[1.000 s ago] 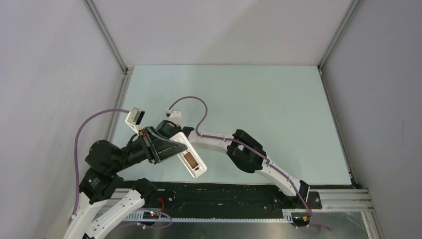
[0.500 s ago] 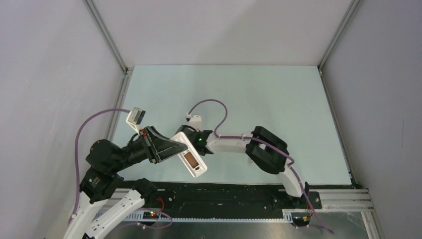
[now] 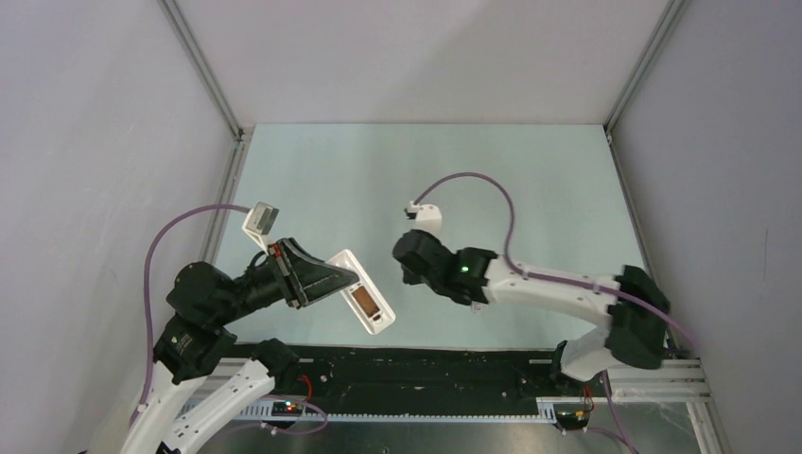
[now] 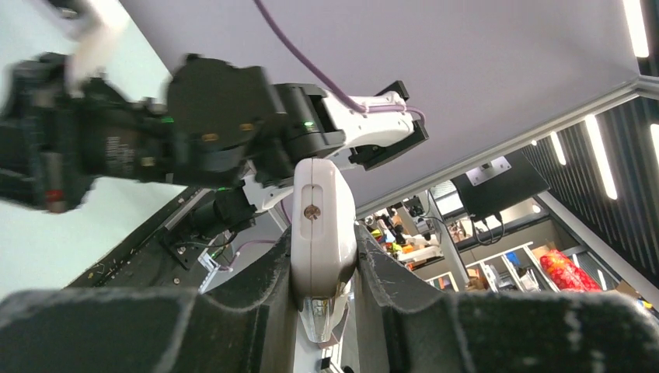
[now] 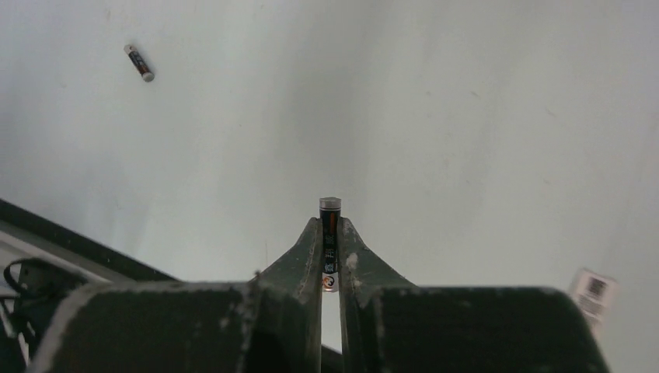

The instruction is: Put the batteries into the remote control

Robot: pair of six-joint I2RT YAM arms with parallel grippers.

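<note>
Alignment matters most: our right gripper [image 5: 329, 229] is closed narrowly on one battery [image 5: 330, 207], held lengthwise between its fingers, well right of the remote control [image 3: 363, 293]; our left gripper [image 4: 322, 260] clamps the remote by its edges above the near-left table [image 3: 530, 189], the open bay seemingly facing up; we should bring the cell in parallel to that bay. A second battery [image 5: 139, 63] and a barcoded white piece [image 5: 594, 289] lie loose on the table.

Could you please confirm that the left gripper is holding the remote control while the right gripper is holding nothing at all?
Not quite. The right gripper is not empty: the right wrist view shows it shut on a battery, whose end sticks out past the fingertips. The rest stands: the left gripper is holding the remote control.
</note>
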